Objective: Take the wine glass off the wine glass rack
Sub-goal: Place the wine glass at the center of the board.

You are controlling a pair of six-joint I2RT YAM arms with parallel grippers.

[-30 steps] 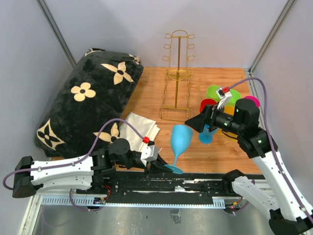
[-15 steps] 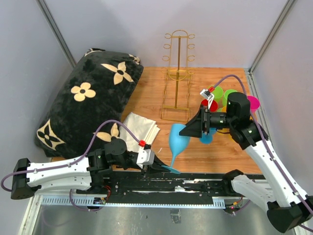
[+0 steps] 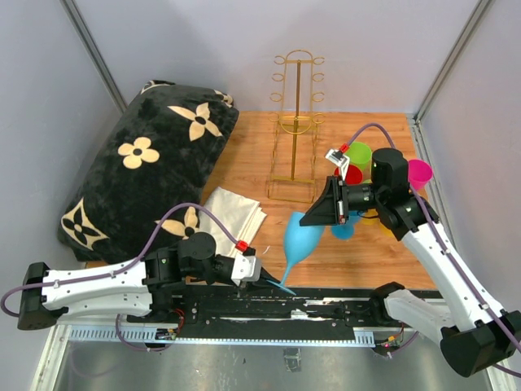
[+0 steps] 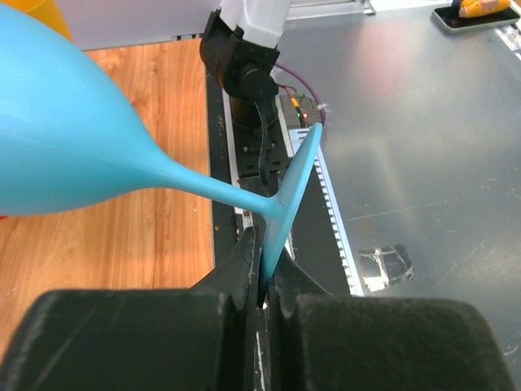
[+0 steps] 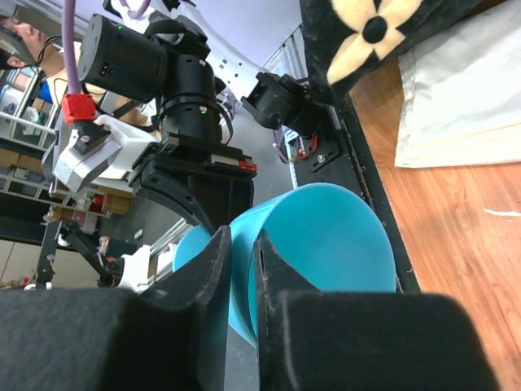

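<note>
My left gripper (image 4: 262,269) is pressed onto the foot of the blue glass (image 3: 303,236), pinching the disc edge-on. My right gripper (image 5: 240,244) is clamped on the bowl's rim, with the wall of the bowl between its fingers. The glass hangs tilted between the two grippers, bowl raised toward the right arm, foot low over the near black rail. The rack (image 3: 296,122) stands upright on the far part of the wooden board, well apart from the glass. Coloured cups (image 3: 358,155) sit behind the right arm.
</note>
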